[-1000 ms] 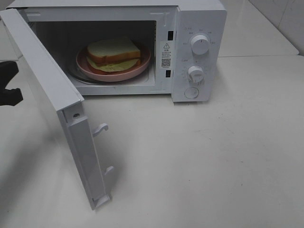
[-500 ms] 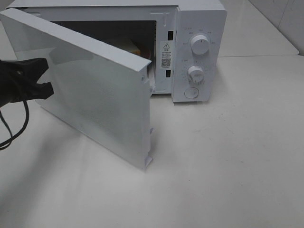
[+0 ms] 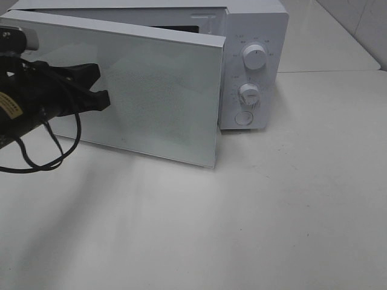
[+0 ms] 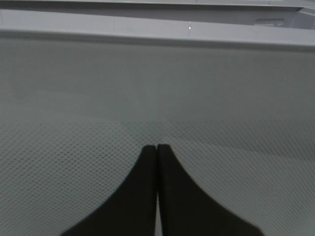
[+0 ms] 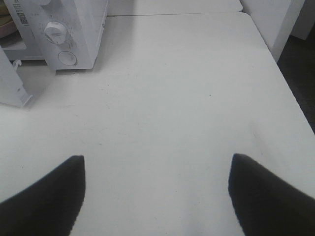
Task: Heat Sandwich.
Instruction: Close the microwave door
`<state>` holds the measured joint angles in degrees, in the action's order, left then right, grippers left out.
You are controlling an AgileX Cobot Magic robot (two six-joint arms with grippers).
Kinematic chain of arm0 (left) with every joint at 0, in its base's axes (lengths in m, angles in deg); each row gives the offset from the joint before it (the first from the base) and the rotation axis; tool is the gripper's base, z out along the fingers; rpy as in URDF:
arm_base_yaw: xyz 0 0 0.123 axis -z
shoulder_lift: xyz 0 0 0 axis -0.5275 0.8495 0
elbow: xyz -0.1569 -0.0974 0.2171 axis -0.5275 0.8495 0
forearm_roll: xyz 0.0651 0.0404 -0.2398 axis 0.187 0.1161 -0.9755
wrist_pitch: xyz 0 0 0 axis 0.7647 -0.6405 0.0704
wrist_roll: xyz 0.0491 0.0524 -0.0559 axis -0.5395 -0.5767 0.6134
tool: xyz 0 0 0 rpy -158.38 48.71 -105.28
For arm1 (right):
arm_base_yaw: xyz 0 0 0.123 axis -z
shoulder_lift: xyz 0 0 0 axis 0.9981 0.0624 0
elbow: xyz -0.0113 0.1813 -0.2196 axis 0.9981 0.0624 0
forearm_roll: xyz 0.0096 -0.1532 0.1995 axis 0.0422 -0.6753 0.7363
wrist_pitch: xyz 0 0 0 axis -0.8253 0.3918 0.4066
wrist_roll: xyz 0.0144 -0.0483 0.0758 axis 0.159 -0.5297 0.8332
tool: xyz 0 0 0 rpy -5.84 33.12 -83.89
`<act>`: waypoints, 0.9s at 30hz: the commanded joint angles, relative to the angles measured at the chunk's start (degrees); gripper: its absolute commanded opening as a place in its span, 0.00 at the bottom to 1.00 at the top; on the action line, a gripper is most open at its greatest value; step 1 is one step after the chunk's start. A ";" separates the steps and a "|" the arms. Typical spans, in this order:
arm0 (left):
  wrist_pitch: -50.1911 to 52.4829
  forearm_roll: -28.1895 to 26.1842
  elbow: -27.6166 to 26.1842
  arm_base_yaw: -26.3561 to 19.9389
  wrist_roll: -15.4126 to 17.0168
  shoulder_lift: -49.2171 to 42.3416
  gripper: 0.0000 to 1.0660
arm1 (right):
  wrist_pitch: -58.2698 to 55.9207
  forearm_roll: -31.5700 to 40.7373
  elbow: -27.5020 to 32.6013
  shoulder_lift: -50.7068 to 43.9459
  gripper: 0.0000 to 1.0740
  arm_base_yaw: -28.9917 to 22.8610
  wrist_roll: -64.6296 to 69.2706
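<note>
The sandwich is hidden inside the white microwave (image 3: pixel 257 27), behind its door (image 3: pixel 163 103), which stands only a narrow gap from shut. My left gripper (image 3: pixel 100 83) is shut, and its black tips press on the outer face of the door at its left part. In the left wrist view the two fingers (image 4: pixel 147 177) lie together against the dotted door window (image 4: pixel 74 162). My right gripper (image 5: pixel 157 157) is open and holds nothing. It hovers over the bare white table (image 5: pixel 172 98), to the right of the microwave panel (image 5: pixel 64 29).
Two white knobs (image 3: pixel 254 57) (image 3: pixel 248 93) and a round button (image 3: pixel 243 117) sit on the microwave's right panel. A black cable (image 3: pixel 42 157) loops under my left arm. The table's right edge (image 5: pixel 290 98) drops off beside a white wall.
The door has swung from wide open to nearly shut, pushed by my left gripper moving right. The sandwich and pink plate, seen inside a second ago, are now covered.
</note>
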<state>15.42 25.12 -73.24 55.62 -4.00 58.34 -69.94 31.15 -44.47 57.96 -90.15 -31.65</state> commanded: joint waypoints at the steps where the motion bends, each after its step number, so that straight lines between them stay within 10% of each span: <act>1: -1.43 -2.64 -3.32 2.86 -0.40 2.29 0.00 | 0.80 -0.06 -0.06 -1.55 0.70 0.17 0.52; 27: -10.66 -18.68 -24.98 12.20 -11.52 13.52 0.00 | 0.80 0.06 -0.06 -1.55 0.70 0.17 0.52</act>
<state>4.54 9.65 -95.13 68.51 -15.28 70.83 -69.94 31.15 -44.47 57.96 -90.15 -31.65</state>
